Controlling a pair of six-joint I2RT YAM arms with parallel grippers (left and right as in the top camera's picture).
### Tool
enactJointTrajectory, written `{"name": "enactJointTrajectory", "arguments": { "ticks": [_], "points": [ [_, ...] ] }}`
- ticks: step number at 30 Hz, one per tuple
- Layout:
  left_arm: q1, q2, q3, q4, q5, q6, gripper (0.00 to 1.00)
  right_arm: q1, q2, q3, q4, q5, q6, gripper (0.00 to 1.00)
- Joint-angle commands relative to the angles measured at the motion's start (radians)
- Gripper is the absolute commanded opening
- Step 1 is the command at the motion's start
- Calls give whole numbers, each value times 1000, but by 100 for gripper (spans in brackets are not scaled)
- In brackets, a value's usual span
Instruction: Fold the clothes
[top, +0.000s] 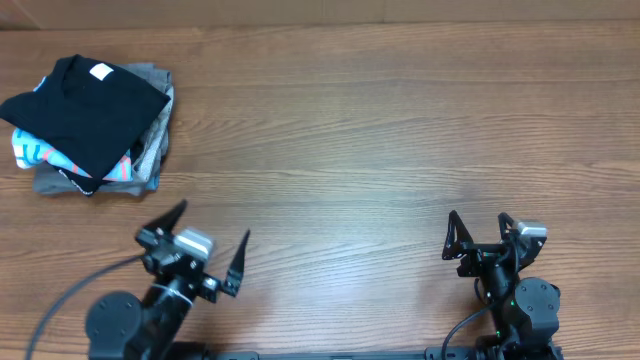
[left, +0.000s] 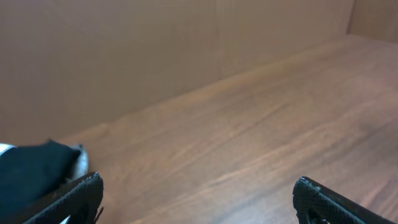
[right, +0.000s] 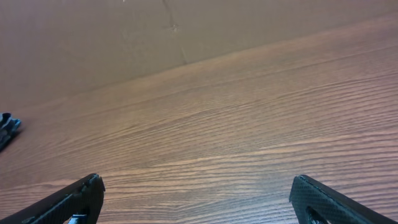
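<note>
Wood-grain table, brown wall behind; left gripper and right gripper wide, empty.

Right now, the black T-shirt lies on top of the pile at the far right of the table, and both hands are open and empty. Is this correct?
No: the overhead view shows the black T-shirt on top of the pile at the far left of the table. The left hand and right hand are open and empty.
</note>
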Motion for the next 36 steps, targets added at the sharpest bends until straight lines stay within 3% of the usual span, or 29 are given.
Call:
{"name": "enactJointTrajectory", "arguments": {
  "ticks": [1,4,13,36],
  "points": [
    [-9,-142,-189,89,6,-49,100,-3,-10,-4,6,-6,0,100],
    [-9,-238,-329,176,8,-83,100,-3,-10,-4,6,-6,0,100],
    [-14,-238,-525,352,-16,-93,100,-3,-10,-4,6,-6,0,100],
    [-14,-237,-529,370,-15,-93,100,-3,-10,-4,6,-6,0,100]
  ]
}}
